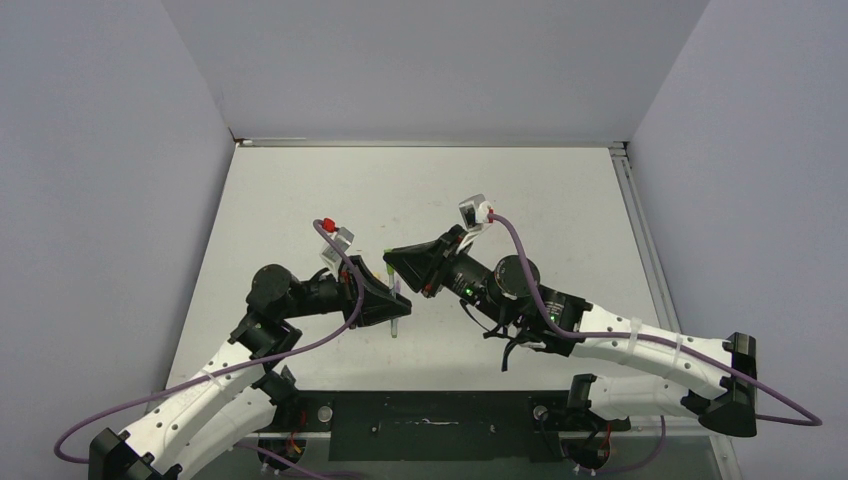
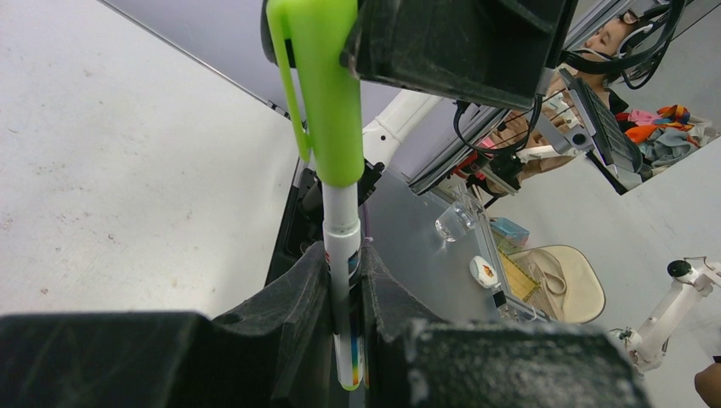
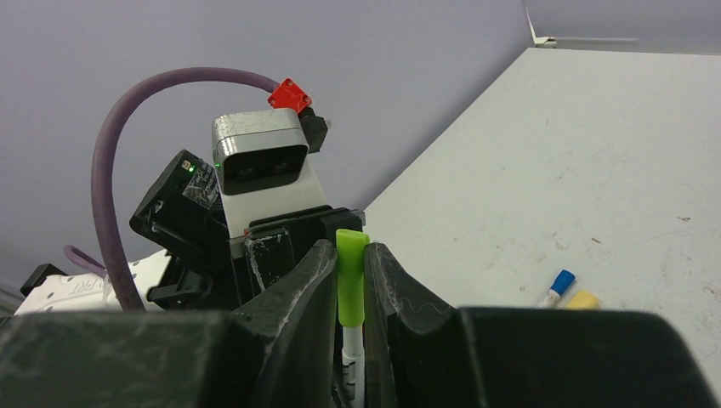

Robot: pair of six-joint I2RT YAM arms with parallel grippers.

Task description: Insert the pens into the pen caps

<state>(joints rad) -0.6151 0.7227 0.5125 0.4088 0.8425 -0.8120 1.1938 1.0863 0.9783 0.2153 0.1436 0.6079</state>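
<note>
You get soft, even overhead light in the top view. Shadows on the table (image 1: 300, 190) are faint, there's no glare, and the focus is sharp with a slight bend at the corners. In your left wrist view the green cap (image 2: 327, 93) and white pen (image 2: 343, 229) are crisp and bright. The left gripper (image 2: 344, 255) is a dark, grainy blur up close, and the background is soft. In your right wrist view the right gripper (image 3: 349, 251) is dark and blurred along the bottom. The cap is sharp, the table bright, the wall dim lilac.
</note>
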